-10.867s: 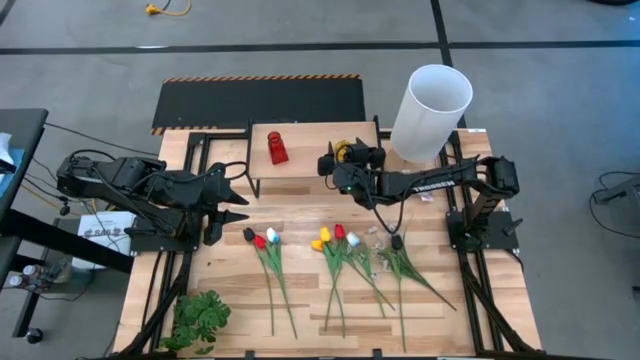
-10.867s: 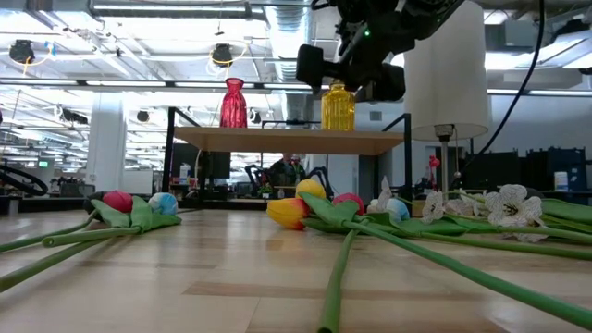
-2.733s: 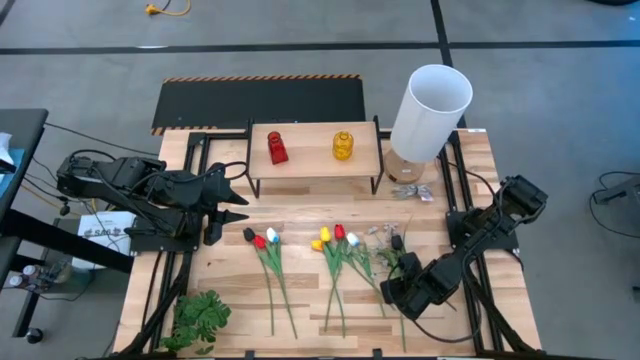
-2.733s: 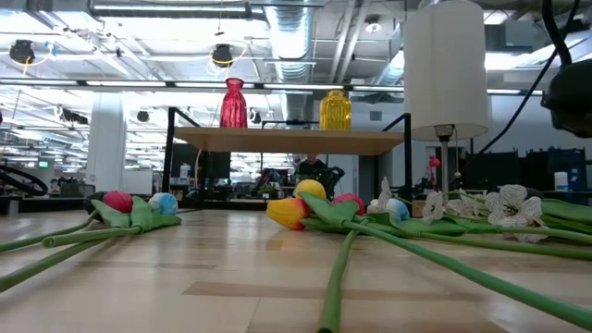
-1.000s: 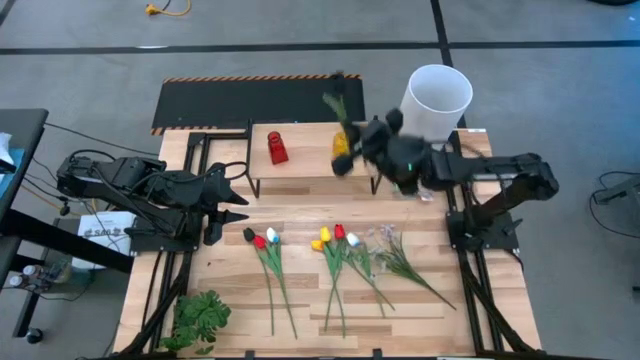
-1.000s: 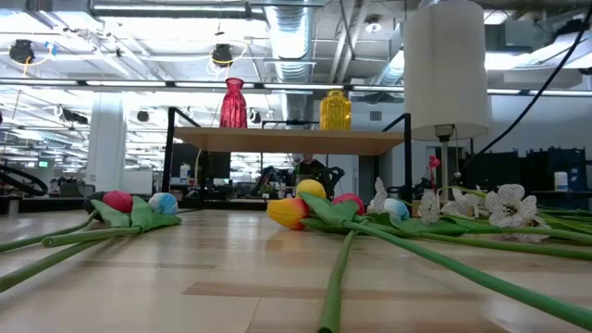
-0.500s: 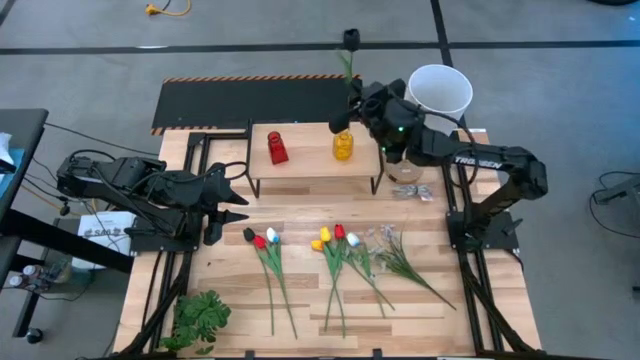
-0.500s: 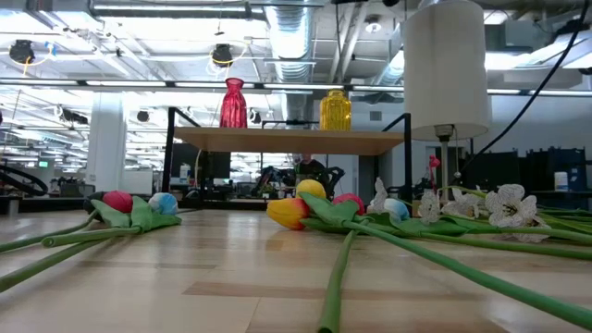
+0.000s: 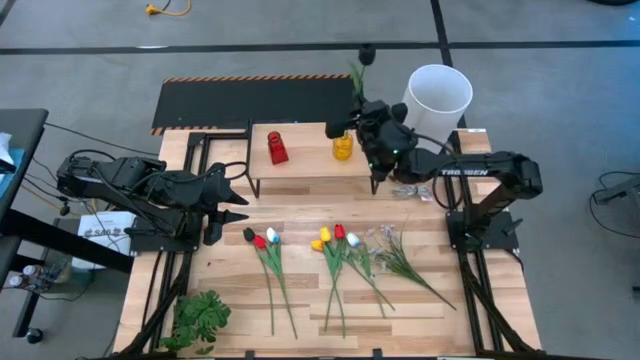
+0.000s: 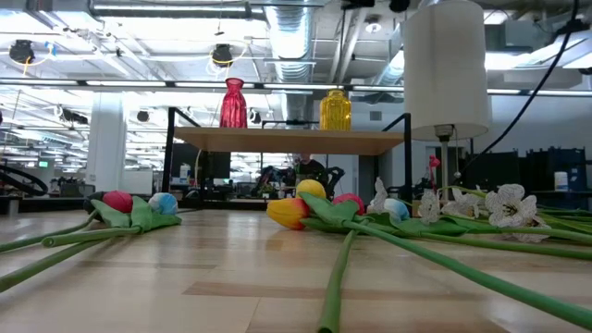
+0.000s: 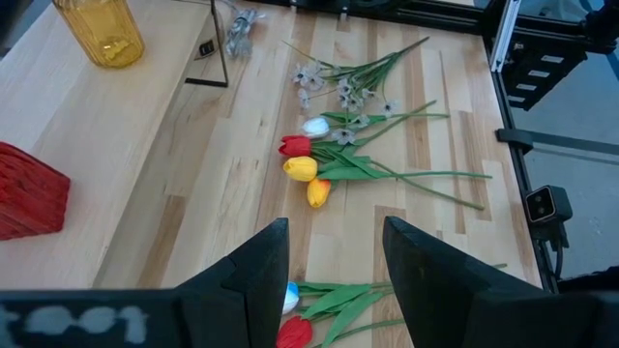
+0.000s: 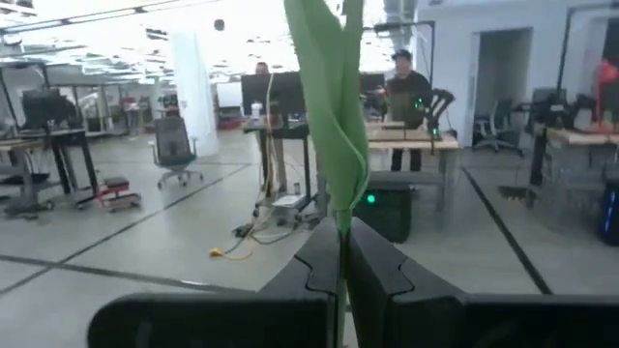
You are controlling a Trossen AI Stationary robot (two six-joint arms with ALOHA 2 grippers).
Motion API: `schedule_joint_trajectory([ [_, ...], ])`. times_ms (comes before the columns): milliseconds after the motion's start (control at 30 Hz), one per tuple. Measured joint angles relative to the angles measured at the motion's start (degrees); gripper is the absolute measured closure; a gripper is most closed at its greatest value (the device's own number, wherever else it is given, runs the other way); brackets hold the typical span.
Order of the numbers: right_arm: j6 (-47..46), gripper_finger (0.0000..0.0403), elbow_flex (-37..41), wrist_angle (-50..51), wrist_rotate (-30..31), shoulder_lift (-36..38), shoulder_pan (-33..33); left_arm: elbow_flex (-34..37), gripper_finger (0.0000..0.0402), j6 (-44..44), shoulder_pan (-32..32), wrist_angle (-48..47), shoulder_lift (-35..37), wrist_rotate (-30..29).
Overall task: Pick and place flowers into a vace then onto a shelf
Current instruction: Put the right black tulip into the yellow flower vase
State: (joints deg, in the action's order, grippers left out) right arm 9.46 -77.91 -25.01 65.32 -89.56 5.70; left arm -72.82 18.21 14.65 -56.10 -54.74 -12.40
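Behind the table [image 9: 300,215] stretches an open office floor, with desks, chairs and a person standing far off in the right wrist view. On the light wood top, the right gripper [image 9: 362,108] hangs over the shelf [image 9: 310,150], its fingers [image 12: 319,266] pressed together on the green stem of a dark tulip [image 9: 366,52]. That stem rises straight out from between the fingers, its leaf [image 12: 329,106] just above them and the dark head farthest from the gripper, beyond the back of the shelf in the high view. A yellow vase [image 9: 343,146] stands on the shelf just below and beside this gripper; whether the stem's lower end reaches it cannot be told. A red vase [image 9: 277,148] stands on the same shelf, farther off toward the left arm. A white cylinder [image 9: 432,105] stands close by the right arm, on the side away from the vases.

Most flowers lie flat on the table, well away from the right gripper and nearer the front edge: a cluster of yellow, red and white tulips [image 9: 334,240], the white spray [image 9: 395,250] next to them, and a second group [image 9: 262,240].

At the table's left side, high and away from the shelf, the left gripper [image 9: 232,200] waits with its fingers [image 11: 256,266] parted and nothing between them. From it, the second group lies closest, just ahead; the cluster and spray lie beyond that. A leafy sprig [image 9: 200,318] sits at the front corner.
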Motion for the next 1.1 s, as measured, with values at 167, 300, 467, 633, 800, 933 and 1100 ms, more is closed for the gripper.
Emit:
schedule_joint_trajectory([
  [167, 1.5, 0.0403, 0.5, -2.3, 4.1, -4.2, -0.4, 0.0, 0.0244, 0.0, 0.0, 0.0, 0.0, 0.0],
  [300, 1.1, 0.0403, 0.2, -4.5, 3.6, -4.9, -0.4, 0.0, 0.0244, 0.0, 0.0, 0.0, 0.0, 0.0],
  [467, 1.1, 0.0403, 0.3, -4.6, 3.6, -6.7, -0.4, 0.0, 0.0244, 0.0, 0.0, 0.0, 0.0, 0.0],
  [633, 1.0, 0.0403, 0.3, -3.7, 4.0, -8.0, 0.0, 0.0, 0.0244, 0.0, 0.0, 0.0, 0.0, 0.0],
  [800, 0.1, 0.0403, 0.2, -3.5, 4.7, -8.2, 0.8, 0.0, 0.0244, 0.0, 0.0, 0.0, 0.0, 0.0],
  [933, -3.8, 0.0403, 0.2, 1.6, 4.7, -8.2, 1.4, 0.0, 0.0244, 0.0, 0.0, 0.0, 0.0, 0.0],
  [1100, -11.0, 0.0403, 0.2, 8.3, 4.6, -8.2, 2.6, 0.0, 0.0244, 0.0, 0.0, 0.0, 0.0, 0.0],
])
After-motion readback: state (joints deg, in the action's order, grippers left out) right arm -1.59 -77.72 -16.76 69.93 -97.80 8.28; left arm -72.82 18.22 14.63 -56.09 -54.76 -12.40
